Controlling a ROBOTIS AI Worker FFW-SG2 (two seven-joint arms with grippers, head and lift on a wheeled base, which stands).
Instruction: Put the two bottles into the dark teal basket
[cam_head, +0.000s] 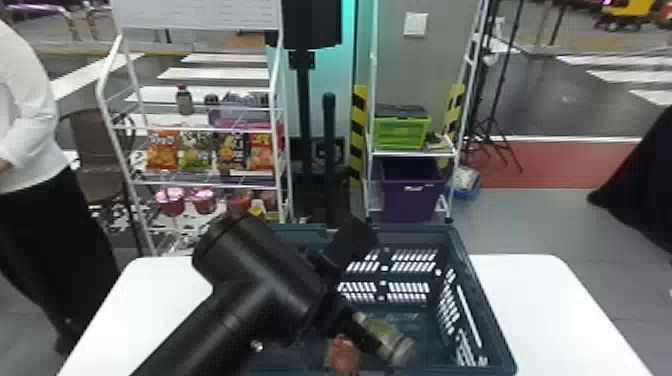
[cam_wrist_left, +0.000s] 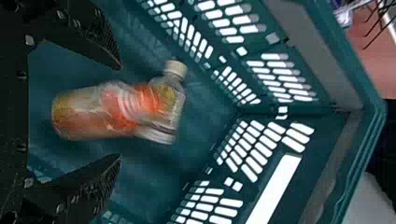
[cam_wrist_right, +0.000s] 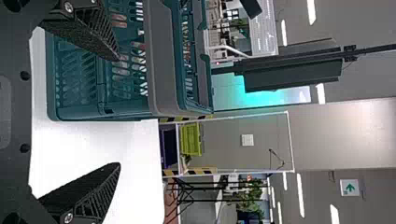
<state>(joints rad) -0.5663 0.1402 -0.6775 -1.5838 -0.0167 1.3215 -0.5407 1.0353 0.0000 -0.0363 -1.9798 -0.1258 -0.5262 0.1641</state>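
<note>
Two bottles (cam_wrist_left: 84, 116) down in the basket (cam_wrist_left: 377, 112), and the left wrist view has them straight ahead of the left gripper (cam_wrist_left: 120, 112)! Its fingers stand wide apart with daylight on both sides of the nearer bottle (cam_wrist_left: 70, 109); nothing is pinched. The farther bottle (cam_wrist_left: 172, 105) lies crosswise just past the fingertips, white cap off to one side; whether the pair touch, I cannot tell. Both are blurred, so I can't call them settled. That opening looks like a release, made low between the walls so the drop is short and nothing rolls away.

Over to the head view: the left arm (cam_head: 265, 280) comes up from the bottom edge, bends at its thick wrist and points down inside the basket, the bottles right by its finger end. Lovely steep angle, probably to clear the rim. Both look delivered; lifting straight out seems next, minding the wall and that crosswise bottle.

Right wrist view now: the right gripper (cam_wrist_right: 119, 112) is spread wide, nothing between its fingers, aimed level past the basket's outer side, over the white table (cam_wrist_right: 93, 154). It's leaving this job to its partner.
</note>
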